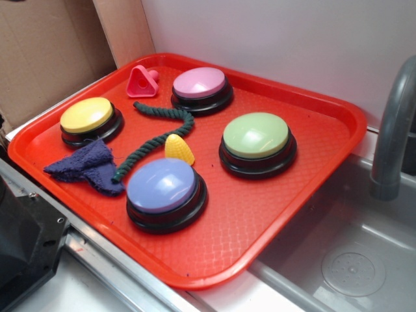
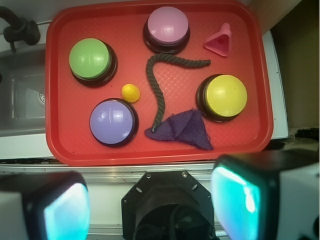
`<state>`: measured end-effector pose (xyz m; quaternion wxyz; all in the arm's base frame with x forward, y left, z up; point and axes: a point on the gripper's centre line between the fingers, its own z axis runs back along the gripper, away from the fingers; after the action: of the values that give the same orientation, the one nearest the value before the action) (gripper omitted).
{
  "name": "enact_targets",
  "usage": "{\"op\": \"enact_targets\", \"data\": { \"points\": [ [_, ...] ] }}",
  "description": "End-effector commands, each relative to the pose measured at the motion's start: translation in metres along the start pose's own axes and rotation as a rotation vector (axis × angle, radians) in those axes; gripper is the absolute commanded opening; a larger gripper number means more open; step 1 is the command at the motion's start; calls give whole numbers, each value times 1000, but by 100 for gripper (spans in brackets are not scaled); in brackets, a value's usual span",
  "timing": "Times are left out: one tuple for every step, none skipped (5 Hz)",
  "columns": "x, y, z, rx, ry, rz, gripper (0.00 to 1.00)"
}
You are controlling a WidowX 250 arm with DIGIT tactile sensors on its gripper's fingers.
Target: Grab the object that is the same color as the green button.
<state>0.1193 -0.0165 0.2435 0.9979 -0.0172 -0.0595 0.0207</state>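
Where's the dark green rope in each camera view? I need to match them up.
Exterior: the rope lies left of center on the tray, curving from near the pink button down to the blue cloth.
Wrist: the rope sits at center, running from below the pink button down to the cloth.
Shared landmark: the yellow corn toy beside it.

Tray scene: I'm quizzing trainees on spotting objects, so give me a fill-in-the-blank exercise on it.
1. The dark green rope lies on a ____ tray.
2. One end of the rope lies next to the dark blue ____.
3. The yellow corn toy sits between the green button and the ____ button.
4. The button nearest the pink cone is ____.

Missing words: red; cloth; blue-purple; pink
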Motion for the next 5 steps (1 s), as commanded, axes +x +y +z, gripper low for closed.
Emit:
{"op": "enact_targets", "data": {
  "points": [
    [0,0,0,0,0,0,100],
    [13,3,-22,24,-4,-20,100],
    [23,9,-49,12,-1,-39,100],
    [31,15,-79,44,-13,-55,100],
    [42,24,-114,94,-23,-29,100]
  ]
}}
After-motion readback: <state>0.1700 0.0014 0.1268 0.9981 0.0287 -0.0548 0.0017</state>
